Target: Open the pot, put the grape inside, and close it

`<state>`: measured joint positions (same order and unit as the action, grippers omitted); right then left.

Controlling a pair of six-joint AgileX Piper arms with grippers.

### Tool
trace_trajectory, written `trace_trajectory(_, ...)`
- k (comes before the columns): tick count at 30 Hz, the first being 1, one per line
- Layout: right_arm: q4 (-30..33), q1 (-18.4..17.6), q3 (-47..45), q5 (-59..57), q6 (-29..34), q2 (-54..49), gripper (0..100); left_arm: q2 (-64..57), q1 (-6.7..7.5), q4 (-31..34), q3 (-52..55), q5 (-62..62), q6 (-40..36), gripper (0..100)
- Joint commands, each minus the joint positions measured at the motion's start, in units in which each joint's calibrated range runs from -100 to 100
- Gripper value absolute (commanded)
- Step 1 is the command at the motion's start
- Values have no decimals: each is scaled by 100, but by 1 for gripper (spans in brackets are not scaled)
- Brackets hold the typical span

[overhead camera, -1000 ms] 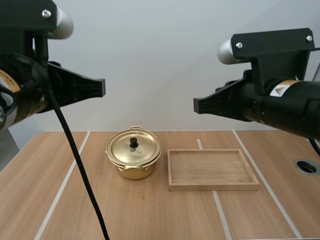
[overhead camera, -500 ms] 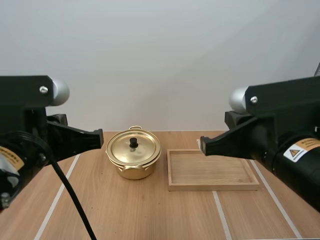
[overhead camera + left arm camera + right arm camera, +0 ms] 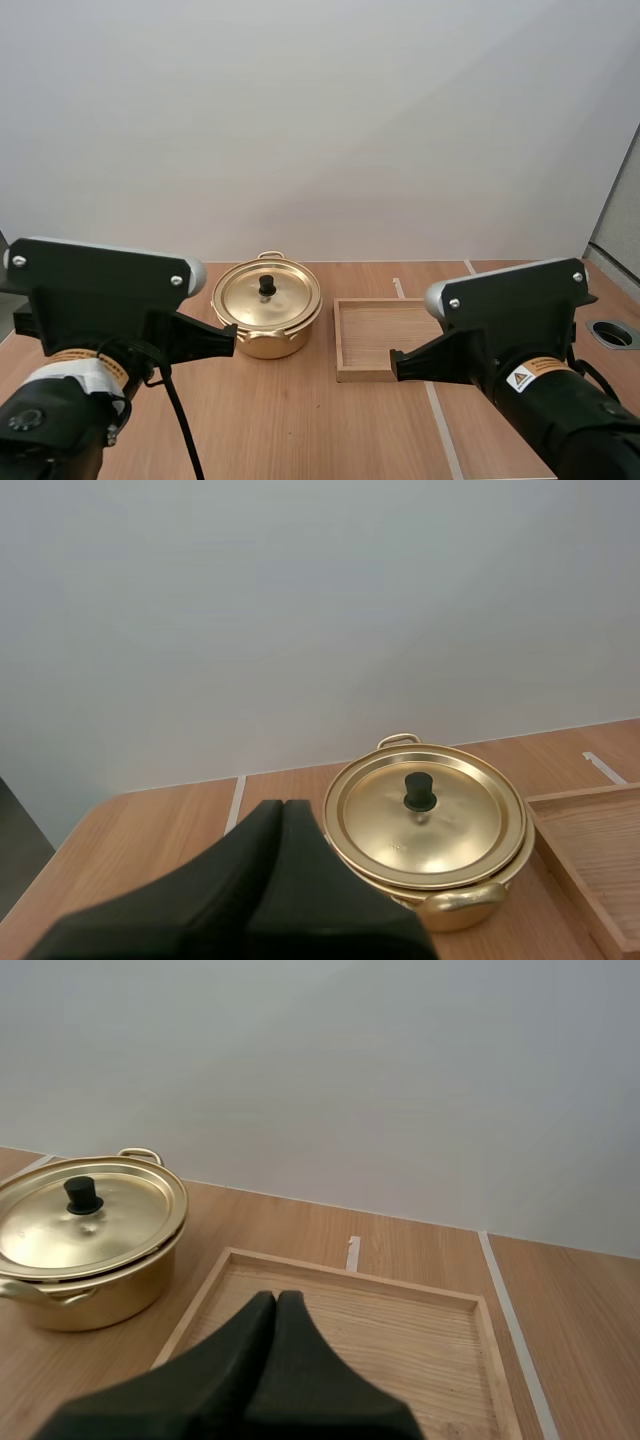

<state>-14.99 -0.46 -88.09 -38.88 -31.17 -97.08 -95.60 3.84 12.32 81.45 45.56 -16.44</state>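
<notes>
High view gives you the golden pot [image 3: 267, 325] standing on the table [image 3: 300, 420], just beside the wooden tray [image 3: 375, 332]. Its shiny lid [image 3: 270, 300] is on, with a black knob [image 3: 267, 286]. Your left gripper [image 3: 282, 806], near the pot, and your right gripper [image 3: 276, 1298], near the tray, both have their fingers pressed together, holding nothing.

One pot [image 3: 266, 342] sits on the one table [image 3: 300, 420], with one lid [image 3: 245, 298], one black knob [image 3: 267, 286] and two loop handles [image 3: 398, 741]. There is one wooden tray [image 3: 362, 374] — apparently a single piece, though an arm covers part of it. Two grippers are in view — the left gripper [image 3: 228, 343] and the right gripper [image 3: 395, 365].
</notes>
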Motion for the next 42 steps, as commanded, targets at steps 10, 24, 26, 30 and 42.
trace_trajectory(10, 40, 17, -864, 761, -49, -55, 0, -28, -195, 36, 1452, -2177, 15, 0)
trace_trajectory(24, -186, 37, -1191, 757, -18, -181, 0, -28, -195, -134, 1855, -1882, 15, 0)
trace_trajectory(26, -196, 56, -1191, 756, -18, -181, 0, -28, -195, -123, 1855, -1833, 25, 0)
trace_trajectory(30, -196, 85, -1191, 756, -18, -181, 0, -28, -195, -123, 1855, -1833, 25, 0)
trace_trajectory(42, -222, 83, -1191, 756, -18, -181, 0, -28, -195, -123, 1855, -1833, 25, 0)
